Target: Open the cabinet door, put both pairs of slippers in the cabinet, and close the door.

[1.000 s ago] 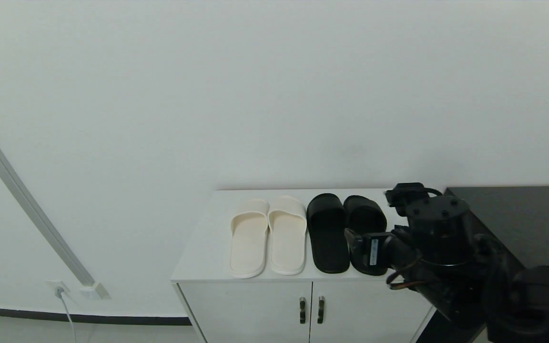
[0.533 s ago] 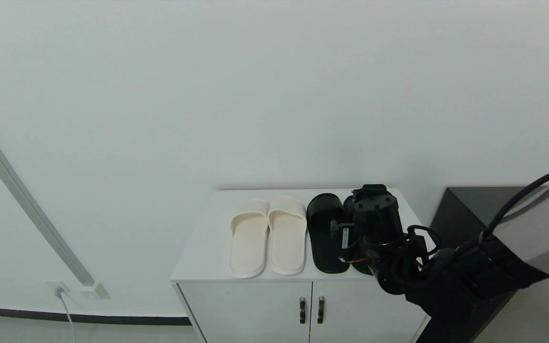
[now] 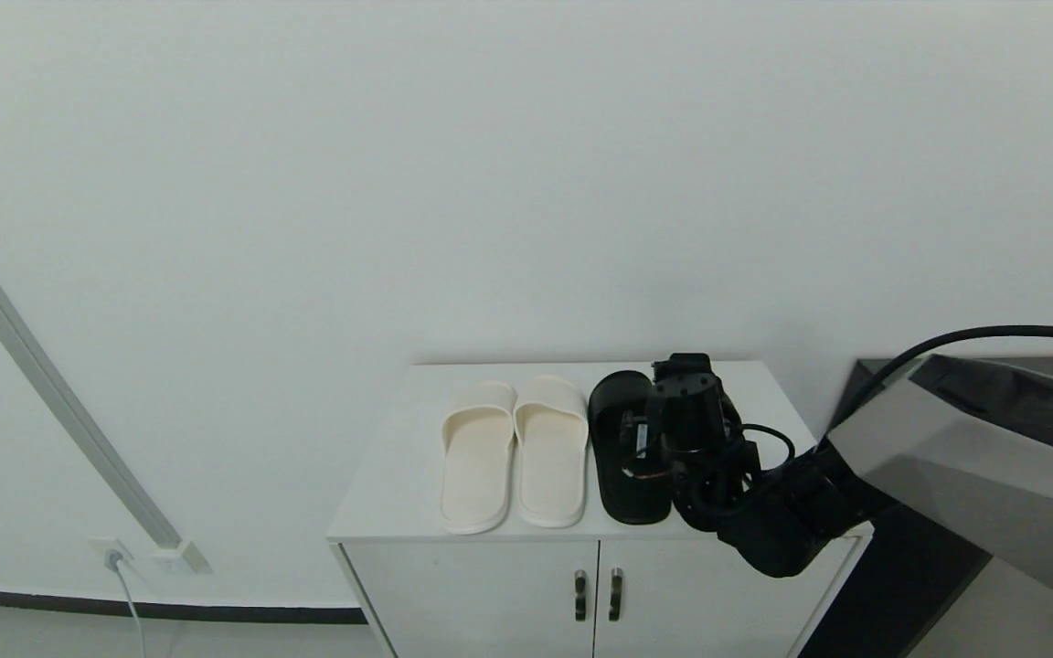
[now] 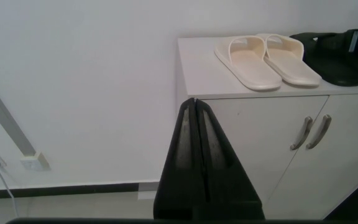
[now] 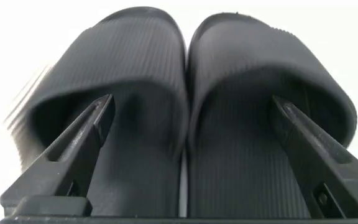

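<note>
A white cabinet (image 3: pixel 398 475) stands against the wall with both doors shut and paired handles (image 3: pixel 598 594) at the middle. On its top lie a white pair of slippers (image 3: pixel 513 452) and a black pair (image 3: pixel 622 448), heels toward me. My right gripper (image 3: pixel 684 370) hovers over the black pair and hides most of the right black slipper. In the right wrist view the gripper (image 5: pixel 191 102) is open wide, its fingers spanning both black slippers (image 5: pixel 185 124). My left gripper (image 4: pixel 196 106) is shut and empty, low in front of the cabinet's left side (image 4: pixel 241 124).
A dark piece of furniture (image 3: pixel 901 576) stands right of the cabinet. A wall socket with a cable (image 3: pixel 111 553) and a slanted grey conduit (image 3: pixel 33 366) are on the wall to the left. Bare floor lies left of the cabinet.
My right arm has swung left from beside the cabinet and now hangs over the black slippers, covering the right one. The slippers and doors have not moved.
</note>
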`<state>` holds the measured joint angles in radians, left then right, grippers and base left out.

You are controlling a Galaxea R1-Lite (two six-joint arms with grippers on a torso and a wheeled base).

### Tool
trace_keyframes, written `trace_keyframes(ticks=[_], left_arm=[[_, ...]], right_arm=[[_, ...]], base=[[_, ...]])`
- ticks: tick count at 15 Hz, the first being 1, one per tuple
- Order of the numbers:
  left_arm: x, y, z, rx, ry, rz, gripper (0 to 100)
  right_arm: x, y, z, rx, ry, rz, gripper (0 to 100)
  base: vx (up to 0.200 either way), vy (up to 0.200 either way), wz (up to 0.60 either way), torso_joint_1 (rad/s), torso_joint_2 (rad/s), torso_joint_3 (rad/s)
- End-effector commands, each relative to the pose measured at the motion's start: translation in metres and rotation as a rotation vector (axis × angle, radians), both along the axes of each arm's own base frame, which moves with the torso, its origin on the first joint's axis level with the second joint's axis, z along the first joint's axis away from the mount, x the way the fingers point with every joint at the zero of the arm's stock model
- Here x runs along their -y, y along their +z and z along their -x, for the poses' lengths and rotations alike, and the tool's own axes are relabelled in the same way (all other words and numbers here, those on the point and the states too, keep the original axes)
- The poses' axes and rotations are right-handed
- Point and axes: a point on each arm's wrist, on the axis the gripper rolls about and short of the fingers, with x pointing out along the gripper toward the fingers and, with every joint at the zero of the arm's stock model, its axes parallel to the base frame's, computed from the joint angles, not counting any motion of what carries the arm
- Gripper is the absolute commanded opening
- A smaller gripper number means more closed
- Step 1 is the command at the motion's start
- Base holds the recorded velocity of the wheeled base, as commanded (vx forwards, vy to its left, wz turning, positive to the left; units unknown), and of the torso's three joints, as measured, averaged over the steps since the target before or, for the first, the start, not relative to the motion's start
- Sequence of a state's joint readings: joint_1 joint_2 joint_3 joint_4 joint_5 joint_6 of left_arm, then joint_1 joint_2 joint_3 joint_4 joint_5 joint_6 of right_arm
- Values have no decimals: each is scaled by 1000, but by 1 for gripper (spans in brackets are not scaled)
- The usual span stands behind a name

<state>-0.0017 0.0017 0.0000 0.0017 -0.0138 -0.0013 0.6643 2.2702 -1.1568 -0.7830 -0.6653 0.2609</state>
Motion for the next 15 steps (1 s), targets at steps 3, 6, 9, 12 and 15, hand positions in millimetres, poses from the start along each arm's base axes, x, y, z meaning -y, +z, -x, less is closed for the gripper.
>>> trace_keyframes(ticks=[3,6,9,12,15], left_arm=[[0,0,0,0,0,0,0],[0,0,0,0,0,0,0],[0,0,0,-1,0,0,0],[0,0,0,0,0,0,0],[0,0,0,0,0,0,0]], right_arm=[[-1,-16,-20,33,-10,32,100],[-1,-25,-29,51,-12,52,100],[-1,-26,-30,61,-15,46,0],[1,-22,-31,70,-19,40,0],[8,8,-19,105,-7,27,0]], base=[[0,0,0,0,0,0],[0,0,0,0,0,0],[0,0,0,0,0,0],[0,0,0,0,0,0],[0,0,0,0,0,0]])
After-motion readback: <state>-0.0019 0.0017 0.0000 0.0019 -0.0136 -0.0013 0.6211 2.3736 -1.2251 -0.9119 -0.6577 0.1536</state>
